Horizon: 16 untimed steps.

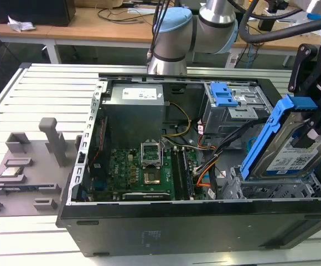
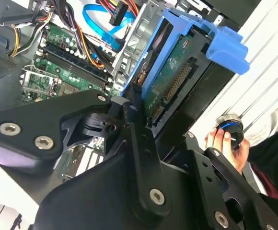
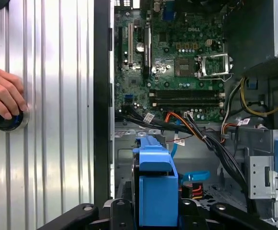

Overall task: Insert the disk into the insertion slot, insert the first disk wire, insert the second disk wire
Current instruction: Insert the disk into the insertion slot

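Observation:
My gripper is shut on the disk, a silver drive with a white label clipped in a blue carrier frame. The disk hangs tilted, its lower end just above the insertion slot, a low silver perforated cage at the case's corner on the exterior view's right. In the second wrist view a black finger presses the disk's edge, with the connector side showing. The first wrist view shows the blue carrier end-on between the fingers. Loose orange and blue wires lie beside the cage.
The open black computer case holds a green motherboard, a power supply and a taller grey cage with a blue latch. A person's hand rests on a round knob on the ribbed metal table.

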Motion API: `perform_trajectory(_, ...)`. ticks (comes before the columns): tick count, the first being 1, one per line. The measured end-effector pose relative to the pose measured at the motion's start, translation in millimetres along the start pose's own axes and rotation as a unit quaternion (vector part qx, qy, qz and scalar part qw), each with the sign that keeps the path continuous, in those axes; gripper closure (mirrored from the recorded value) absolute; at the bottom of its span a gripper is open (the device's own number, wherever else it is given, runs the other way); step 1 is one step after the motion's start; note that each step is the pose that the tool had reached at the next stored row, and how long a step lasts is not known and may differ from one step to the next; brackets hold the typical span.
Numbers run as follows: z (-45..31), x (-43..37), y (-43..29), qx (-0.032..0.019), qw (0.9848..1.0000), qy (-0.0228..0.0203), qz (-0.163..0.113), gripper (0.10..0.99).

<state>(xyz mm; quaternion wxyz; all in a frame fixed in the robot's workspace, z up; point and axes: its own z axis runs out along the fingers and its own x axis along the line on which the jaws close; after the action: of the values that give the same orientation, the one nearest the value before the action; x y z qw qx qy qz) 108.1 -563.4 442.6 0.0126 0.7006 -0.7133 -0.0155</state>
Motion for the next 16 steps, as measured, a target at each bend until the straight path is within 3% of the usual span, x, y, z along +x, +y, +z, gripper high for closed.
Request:
perform_trajectory(6,9.3,-10.7,-3.1,0.0,1.0,-0.0001,0.0,0.725)
perform_trajectory(16,23.0,-10.9,-3.7,0.0,1.0,0.0,0.0,0.725)
